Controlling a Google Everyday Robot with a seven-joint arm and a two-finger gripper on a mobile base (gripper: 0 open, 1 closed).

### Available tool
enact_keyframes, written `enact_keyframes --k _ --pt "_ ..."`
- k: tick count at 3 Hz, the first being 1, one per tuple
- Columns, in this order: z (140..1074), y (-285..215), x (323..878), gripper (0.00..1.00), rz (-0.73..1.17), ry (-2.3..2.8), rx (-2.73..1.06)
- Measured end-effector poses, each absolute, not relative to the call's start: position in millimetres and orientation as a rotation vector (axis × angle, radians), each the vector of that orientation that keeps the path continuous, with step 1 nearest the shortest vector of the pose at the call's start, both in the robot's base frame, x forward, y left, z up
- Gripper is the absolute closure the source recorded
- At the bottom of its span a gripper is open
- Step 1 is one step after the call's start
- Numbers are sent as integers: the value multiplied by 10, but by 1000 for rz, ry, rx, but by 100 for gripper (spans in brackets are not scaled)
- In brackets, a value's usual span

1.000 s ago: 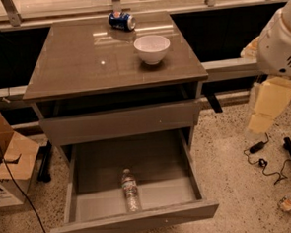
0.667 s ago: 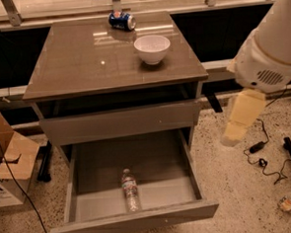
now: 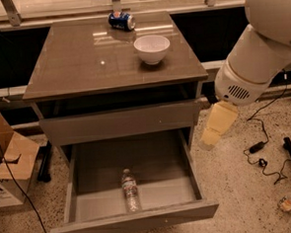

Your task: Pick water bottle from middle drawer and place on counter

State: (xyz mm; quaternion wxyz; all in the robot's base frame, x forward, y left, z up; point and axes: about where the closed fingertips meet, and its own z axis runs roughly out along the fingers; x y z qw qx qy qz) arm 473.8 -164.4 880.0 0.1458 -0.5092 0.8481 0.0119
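The water bottle [image 3: 130, 190] lies on its side on the bare grey floor of the open middle drawer [image 3: 137, 222], near the front, cap pointing toward the back. The drawer is pulled well out below the closed top drawer front. The counter [image 3: 83, 63] is the glossy grey-brown top of the cabinet. My gripper [image 3: 212, 136] hangs from the white arm [image 3: 253, 62] just right of the cabinet, over the floor to the right of the drawer's right rim and up and to the right of the bottle, apart from it.
A white bowl [image 3: 152, 49] and a blue soda can [image 3: 122, 20] on its side sit on the counter's back right. Cardboard boxes [image 3: 10, 161] stand on the floor at left. Cables [image 3: 259, 151] and a small item [image 3: 289, 201] lie on the floor at right.
My arm has swung in from the right edge toward the cabinet, and the gripper has come left and lower, close to the drawer's right side. The bottle has not moved.
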Motion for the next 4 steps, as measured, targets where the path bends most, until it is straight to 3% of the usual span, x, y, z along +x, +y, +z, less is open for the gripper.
enact_keyframes --k 4 --pt "7335 -1014 5319 0 225 2698 -1243"
